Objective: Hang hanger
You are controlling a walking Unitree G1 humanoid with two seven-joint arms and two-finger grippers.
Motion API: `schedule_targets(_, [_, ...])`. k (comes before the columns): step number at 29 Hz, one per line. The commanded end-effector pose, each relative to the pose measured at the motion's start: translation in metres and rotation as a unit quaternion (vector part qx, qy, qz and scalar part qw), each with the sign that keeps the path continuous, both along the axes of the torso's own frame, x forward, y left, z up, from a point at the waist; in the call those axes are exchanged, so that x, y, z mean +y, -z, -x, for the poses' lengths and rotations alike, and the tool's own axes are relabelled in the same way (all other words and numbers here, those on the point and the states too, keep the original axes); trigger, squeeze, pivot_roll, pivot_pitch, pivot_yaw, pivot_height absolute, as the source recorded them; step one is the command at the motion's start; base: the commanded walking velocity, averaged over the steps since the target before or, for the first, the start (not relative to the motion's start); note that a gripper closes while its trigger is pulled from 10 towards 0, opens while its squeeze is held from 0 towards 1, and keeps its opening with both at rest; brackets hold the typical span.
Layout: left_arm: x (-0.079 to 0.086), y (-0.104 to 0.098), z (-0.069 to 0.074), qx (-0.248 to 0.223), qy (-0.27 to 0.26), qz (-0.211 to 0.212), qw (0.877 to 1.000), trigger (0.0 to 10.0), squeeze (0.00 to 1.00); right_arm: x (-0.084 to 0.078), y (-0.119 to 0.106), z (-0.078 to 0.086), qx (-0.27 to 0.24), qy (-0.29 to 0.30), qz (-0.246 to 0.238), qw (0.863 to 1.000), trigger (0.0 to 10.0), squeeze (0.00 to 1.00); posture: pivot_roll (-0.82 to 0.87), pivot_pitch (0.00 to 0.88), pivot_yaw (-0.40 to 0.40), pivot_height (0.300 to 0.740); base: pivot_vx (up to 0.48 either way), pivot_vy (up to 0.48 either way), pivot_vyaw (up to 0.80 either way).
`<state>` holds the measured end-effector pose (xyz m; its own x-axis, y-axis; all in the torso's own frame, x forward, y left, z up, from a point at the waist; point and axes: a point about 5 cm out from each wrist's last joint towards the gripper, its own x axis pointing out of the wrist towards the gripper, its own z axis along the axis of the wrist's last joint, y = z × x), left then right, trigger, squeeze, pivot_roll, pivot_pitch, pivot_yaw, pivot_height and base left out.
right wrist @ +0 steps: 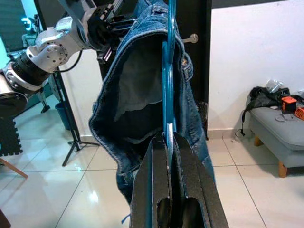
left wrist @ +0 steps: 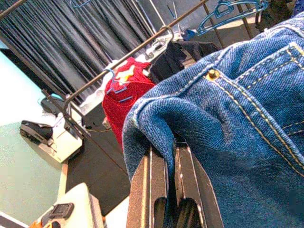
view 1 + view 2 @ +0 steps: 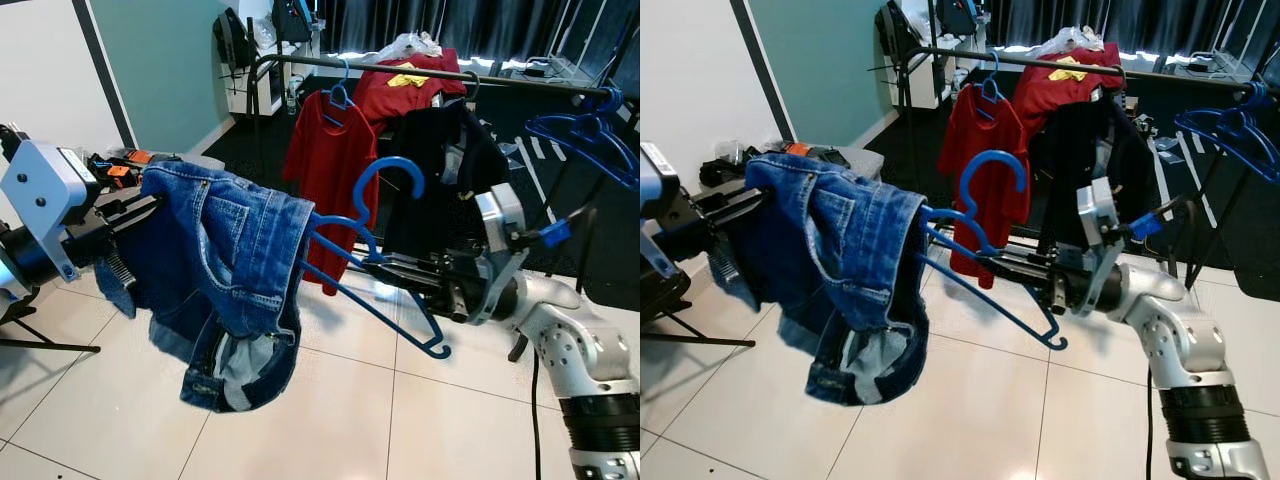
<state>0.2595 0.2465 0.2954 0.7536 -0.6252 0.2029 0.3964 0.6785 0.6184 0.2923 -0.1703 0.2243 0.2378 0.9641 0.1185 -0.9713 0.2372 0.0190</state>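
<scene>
A blue plastic hanger (image 3: 372, 296) is held tilted in front of me, its hook (image 3: 392, 172) pointing up. My right gripper (image 3: 388, 266) is shut on the base of its hook, which the right wrist view shows pinched between the fingers (image 1: 156, 190). Blue denim jeans (image 3: 222, 268) are draped over the hanger's left end and hang down. My left gripper (image 3: 132, 214) is shut on the jeans' leg from the left; in the left wrist view the denim (image 2: 228, 118) bunches over its fingers (image 2: 147, 190). The black clothes rail (image 3: 400, 68) stands behind.
On the rail hang a red shirt (image 3: 330, 165) on a blue hanger, dark garments (image 3: 440, 170) and empty blue hangers (image 3: 590, 140) at the right end. A grey couch (image 1: 280, 128) stands by the white wall, a tripod leg (image 3: 45, 345) on the tiled floor at left.
</scene>
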Motion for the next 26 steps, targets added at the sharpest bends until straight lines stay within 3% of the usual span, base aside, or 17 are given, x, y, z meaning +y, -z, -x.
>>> schedule_targets(1, [-0.001,-0.013,0.004,-0.022,0.000,-0.023,0.999,0.0,0.00,0.001,0.005,0.000,0.007,0.001,0.006,1.000,10.0,0.00,0.01,0.000,0.009,0.740,0.000,0.000,0.00])
schedule_targets(5, [-0.007,-0.013,0.005,-0.022,0.018,-0.021,0.999,0.0,0.00,0.002,0.005,-0.001,0.005,0.009,0.002,1.000,10.0,0.00,0.01,0.000,0.009,0.740,0.000,0.000,0.00])
schedule_targets(9, [-0.018,0.002,0.007,0.012,0.048,-0.032,0.998,0.0,0.00,0.003,-0.001,-0.003,-0.007,0.016,-0.019,1.000,10.0,0.00,0.00,0.000,0.011,0.740,0.000,0.000,0.00])
schedule_targets(16, [-0.024,0.020,0.008,0.044,0.055,-0.020,0.997,0.0,0.00,0.002,-0.005,-0.003,-0.011,0.021,-0.033,0.999,10.0,0.00,0.01,0.000,0.009,0.740,0.000,0.000,0.00])
schedule_targets(17, [-0.023,0.025,0.007,0.053,0.049,-0.023,0.997,3.8,0.00,0.002,-0.005,-0.004,-0.012,0.022,-0.034,0.999,10.0,0.00,0.01,0.000,0.009,0.740,0.000,0.000,0.00])
schedule_targets(20, [-0.023,0.028,0.006,0.058,0.043,-0.026,0.997,3.8,0.00,0.002,-0.005,-0.004,-0.013,0.022,-0.034,0.999,10.0,0.00,0.01,0.000,0.008,0.740,0.000,0.000,0.00])
schedule_targets(21, [-0.014,0.035,0.003,0.076,0.016,-0.026,0.997,10.0,0.32,0.002,-0.006,-0.003,-0.013,0.022,-0.036,0.999,10.0,0.00,0.01,0.000,0.007,0.740,0.000,0.000,0.00])
schedule_targets(22, [-0.014,0.035,0.003,0.076,0.016,-0.026,0.997,10.0,0.32,0.002,-0.006,-0.003,-0.013,0.022,-0.036,0.999,10.0,0.00,0.01,0.000,0.007,0.740,0.000,0.000,0.00])
schedule_targets(23, [-0.006,0.040,0.001,0.083,-0.012,-0.041,0.996,10.0,1.00,0.002,-0.006,-0.003,-0.013,0.022,-0.036,0.999,10.0,0.00,0.01,0.000,0.009,0.740,0.000,0.000,0.00])
schedule_targets(24, [-0.006,0.040,0.001,0.083,-0.012,-0.041,0.996,10.0,1.00,0.002,-0.006,-0.003,-0.013,0.022,-0.036,0.999,10.0,0.00,0.01,0.000,0.009,0.740,0.000,0.000,0.00])
schedule_targets(26, [0.010,0.047,0.001,0.102,-0.053,-0.079,0.990,10.0,1.00,0.001,-0.007,-0.003,-0.014,0.020,-0.039,0.999,10.0,0.00,0.00,0.000,0.009,0.740,0.000,0.000,0.00])
